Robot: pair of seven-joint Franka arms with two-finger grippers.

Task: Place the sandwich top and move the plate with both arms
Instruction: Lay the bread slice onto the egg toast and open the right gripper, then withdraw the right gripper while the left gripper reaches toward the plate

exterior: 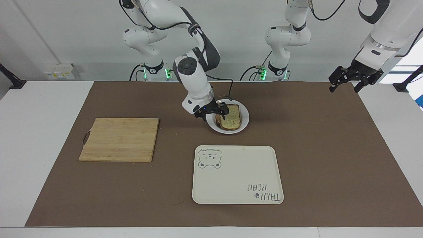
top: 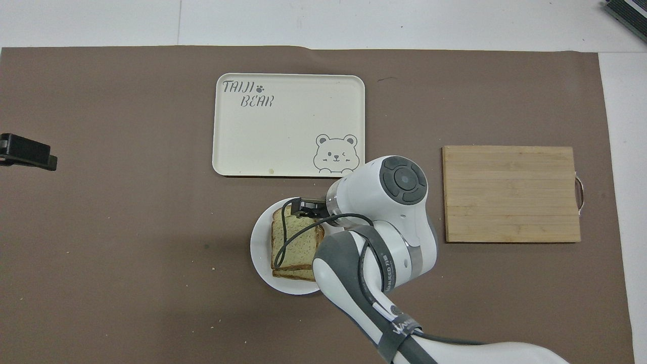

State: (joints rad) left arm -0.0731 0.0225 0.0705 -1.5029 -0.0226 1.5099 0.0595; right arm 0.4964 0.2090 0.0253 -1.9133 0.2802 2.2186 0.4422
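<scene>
The sandwich top (exterior: 230, 118) lies flat on another bread slice on the white plate (exterior: 244, 124), which stands in the middle of the brown mat. My right gripper (exterior: 214, 111) hangs open and empty just above the plate's edge toward the right arm's end, clear of the bread. In the overhead view the right gripper (top: 306, 207) shows over the rounded end of the sandwich top (top: 293, 242), and the arm hides part of the plate (top: 259, 247). My left gripper (exterior: 345, 86) waits open in the air over the mat's edge at the left arm's end (top: 28, 151).
A cream tray with a bear drawing (exterior: 237, 174) lies farther from the robots than the plate (top: 288, 126). A wooden cutting board (exterior: 119, 139) lies toward the right arm's end (top: 510, 193). The bases of my two arms, with green lights (exterior: 155, 71), stand at the robots' end.
</scene>
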